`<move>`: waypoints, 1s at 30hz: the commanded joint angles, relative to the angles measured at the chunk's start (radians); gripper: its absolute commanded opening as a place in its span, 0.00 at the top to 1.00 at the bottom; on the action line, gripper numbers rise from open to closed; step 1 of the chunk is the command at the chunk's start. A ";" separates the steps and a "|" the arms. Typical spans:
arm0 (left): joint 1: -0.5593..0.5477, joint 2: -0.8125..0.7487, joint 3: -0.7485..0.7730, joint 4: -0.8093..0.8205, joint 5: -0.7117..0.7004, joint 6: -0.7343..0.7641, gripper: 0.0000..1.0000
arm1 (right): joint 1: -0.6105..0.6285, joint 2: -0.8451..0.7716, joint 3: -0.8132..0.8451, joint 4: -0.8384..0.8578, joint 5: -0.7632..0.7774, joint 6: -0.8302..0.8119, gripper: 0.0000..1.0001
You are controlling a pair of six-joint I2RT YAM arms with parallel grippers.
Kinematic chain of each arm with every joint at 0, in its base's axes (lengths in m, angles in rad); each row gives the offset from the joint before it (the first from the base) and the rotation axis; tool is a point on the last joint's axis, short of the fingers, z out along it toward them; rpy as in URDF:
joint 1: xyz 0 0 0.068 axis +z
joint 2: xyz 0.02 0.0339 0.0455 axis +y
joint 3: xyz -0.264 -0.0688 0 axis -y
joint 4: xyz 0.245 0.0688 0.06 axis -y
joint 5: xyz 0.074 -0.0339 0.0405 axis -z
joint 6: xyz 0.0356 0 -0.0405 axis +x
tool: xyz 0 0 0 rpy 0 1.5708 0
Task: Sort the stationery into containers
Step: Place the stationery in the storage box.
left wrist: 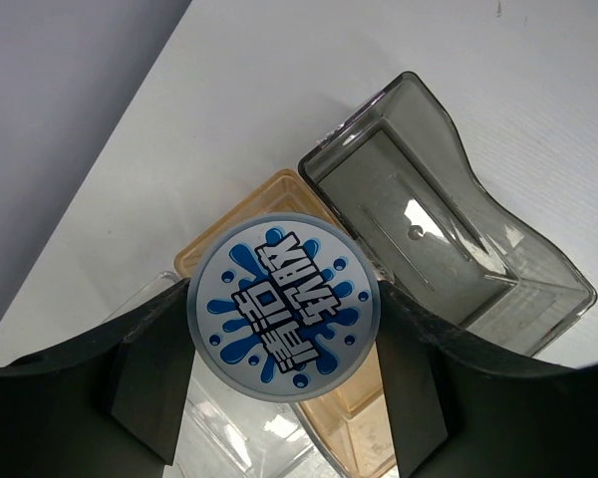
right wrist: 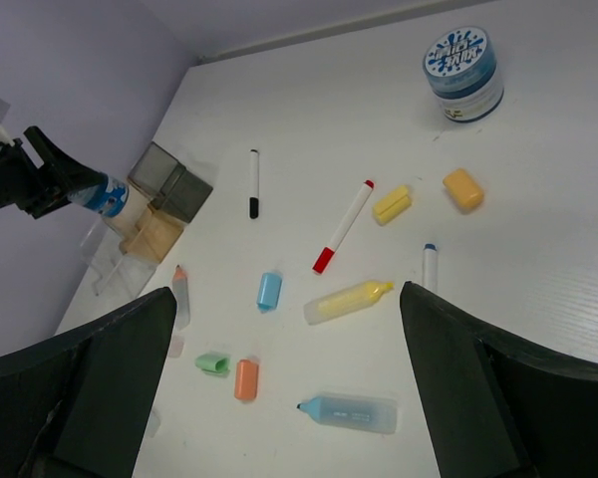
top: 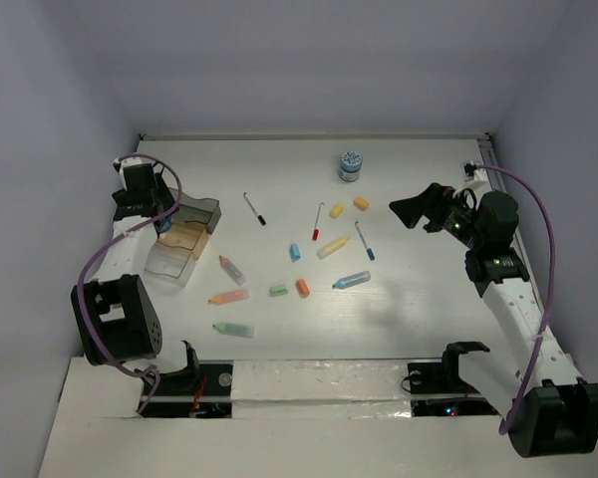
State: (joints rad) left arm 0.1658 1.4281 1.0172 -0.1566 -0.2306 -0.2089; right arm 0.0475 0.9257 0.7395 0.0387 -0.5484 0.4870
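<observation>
**Left wrist view.** The left gripper [left wrist: 279,363] is holding a round blue-and-white pot with a splash-logo lid [left wrist: 284,306]. It is partly closed, with one finger pressing each side. The pot is hanging over an amber translucent tray [left wrist: 271,197]. A smoky grey square box [left wrist: 448,239] and a clear rectangular plastic tray [left wrist: 234,438] are touching the amber tray on opposite sides. The overhead view is showing almost none of this pot.

**Right wrist view.** A second round blue-and-white pot [right wrist: 462,73] is standing alone at the far side of the white bench [right wrist: 538,249].

Lying loose and apart on the bench:
- black pen [right wrist: 253,183]
- red-capped white pen [right wrist: 343,227]
- yellow block [right wrist: 392,203]
- orange block [right wrist: 463,189]
- blue-capped pen [right wrist: 430,261]
- yellow highlighter [right wrist: 347,300]
- small blue block [right wrist: 269,290]
- green block [right wrist: 213,363]
- orange stub [right wrist: 245,379]
- blue highlighter [right wrist: 347,412]
- orange-tipped marker [right wrist: 180,296]

This gripper's own dark fingers are blocking both lower corners of the view.

**Overhead only.** A green marker [top: 233,329] and an orange marker [top: 229,296] are lying nearest the left base.

**Pose.** The left arm is folding back along the left edge, with its wrist pointing down at the three containers. The right arm is reaching up over the right side. The right gripper [top: 409,211] is gaping fully, gripping nothing, and facing the middle of the bench.
</observation>
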 commanded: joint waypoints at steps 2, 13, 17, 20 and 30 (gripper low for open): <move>0.006 0.003 0.057 0.091 -0.015 0.020 0.65 | 0.009 -0.001 0.014 0.046 -0.022 0.001 0.00; 0.006 0.049 0.066 0.117 -0.026 0.016 0.61 | 0.009 -0.001 0.015 0.040 -0.015 -0.005 0.00; 0.006 0.063 0.063 0.120 -0.042 0.016 0.60 | 0.009 -0.001 0.017 0.035 -0.008 -0.008 0.00; 0.006 0.069 0.058 0.120 -0.055 0.013 0.59 | 0.009 -0.001 0.017 0.035 -0.007 -0.008 0.00; 0.006 0.046 0.038 0.103 -0.105 0.005 0.64 | 0.009 -0.005 0.017 0.030 -0.005 -0.010 0.00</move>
State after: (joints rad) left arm 0.1654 1.5051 1.0328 -0.0799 -0.2859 -0.2001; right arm 0.0475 0.9291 0.7395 0.0380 -0.5503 0.4862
